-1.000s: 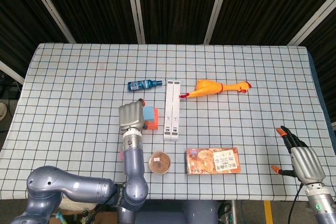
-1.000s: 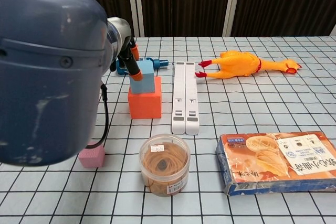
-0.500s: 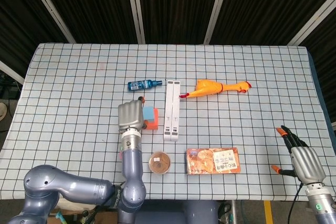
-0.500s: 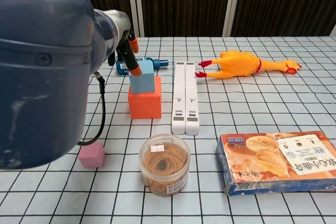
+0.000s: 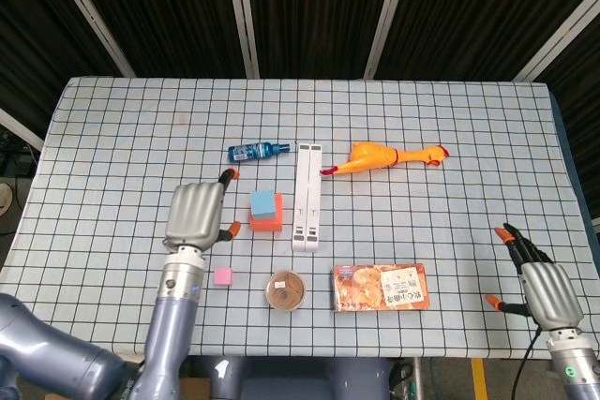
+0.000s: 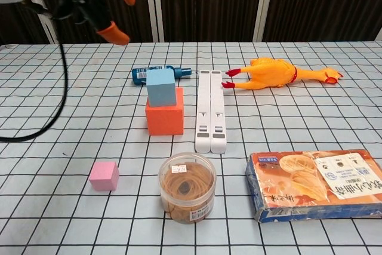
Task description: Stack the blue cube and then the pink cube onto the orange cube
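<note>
The left hand (image 5: pixel 195 214) has let go of the blue cube (image 5: pixel 262 203) and pulled back to the left — a second ago its fingers were still on the cube, and now it hovers empty with fingers apart, well clear of the stack. The blue cube sits squarely on the orange cube (image 6: pixel 165 118), untouched, so the first stacking step looks done. What remains is the pink cube (image 6: pixel 104 175), which lies alone on the surface nearer the robot and to the left of the stack, just below the retreating hand in the head view. The right hand (image 5: pixel 545 288) waits at the far right edge, open and holding nothing.

The surface (image 5: pixel 122 128) is covered by a white cloth with a black grid. It also carries a small blue bottle (image 5: pixel 258 150), a white folded stand (image 5: pixel 308 196), a rubber chicken (image 5: pixel 384 156), a round clear tub (image 6: pixel 187 187) and a box of cookies (image 6: pixel 316 182). Behind it hang dark curtains crossed by pale poles.
</note>
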Robot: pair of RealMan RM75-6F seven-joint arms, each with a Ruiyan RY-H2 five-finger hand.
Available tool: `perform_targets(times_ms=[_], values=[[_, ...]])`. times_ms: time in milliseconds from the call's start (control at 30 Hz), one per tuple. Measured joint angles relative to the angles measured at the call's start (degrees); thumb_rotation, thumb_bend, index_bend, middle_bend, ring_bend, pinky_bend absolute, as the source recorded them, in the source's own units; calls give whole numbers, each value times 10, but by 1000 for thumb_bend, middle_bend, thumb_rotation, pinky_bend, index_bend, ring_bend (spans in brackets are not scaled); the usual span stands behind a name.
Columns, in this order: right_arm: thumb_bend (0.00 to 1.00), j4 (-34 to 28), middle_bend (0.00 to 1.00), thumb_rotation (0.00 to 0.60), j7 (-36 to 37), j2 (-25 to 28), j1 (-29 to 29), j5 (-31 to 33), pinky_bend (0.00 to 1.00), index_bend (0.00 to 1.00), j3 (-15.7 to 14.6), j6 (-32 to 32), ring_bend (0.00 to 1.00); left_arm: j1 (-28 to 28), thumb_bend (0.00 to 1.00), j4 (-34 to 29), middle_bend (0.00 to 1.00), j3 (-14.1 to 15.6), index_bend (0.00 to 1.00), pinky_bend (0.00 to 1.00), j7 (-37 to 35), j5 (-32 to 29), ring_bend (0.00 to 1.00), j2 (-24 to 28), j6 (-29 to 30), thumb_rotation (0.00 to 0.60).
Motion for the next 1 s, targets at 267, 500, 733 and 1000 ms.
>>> perform_targets(times_ms=[267, 500, 733, 1000], values=[[56, 1, 58, 600, -4, -1, 1, 6, 289, 88, 1, -6, 163, 89, 227, -22, 843, 162, 233, 794, -65, 80, 719, 64, -39, 600], [56, 0, 58, 600, -8, -3, 4, 4, 289, 88, -3, -15, 163, 136, 215, 22, 849, 227, 248, 804, -139, 122, 726, 66, -89, 600], [56, 1, 58, 600, -1, -2, 3, 6, 289, 88, -1, -13, 163, 156, 215, 84, 851, 246, 256, 809, -161, 127, 729, 33, -118, 600], [56, 3, 58, 600, 6, 0, 3, 4, 289, 88, -1, -11, 163, 164, 230, 154, 852, 260, 280, 813, -148, 136, 731, -26, -146, 600]])
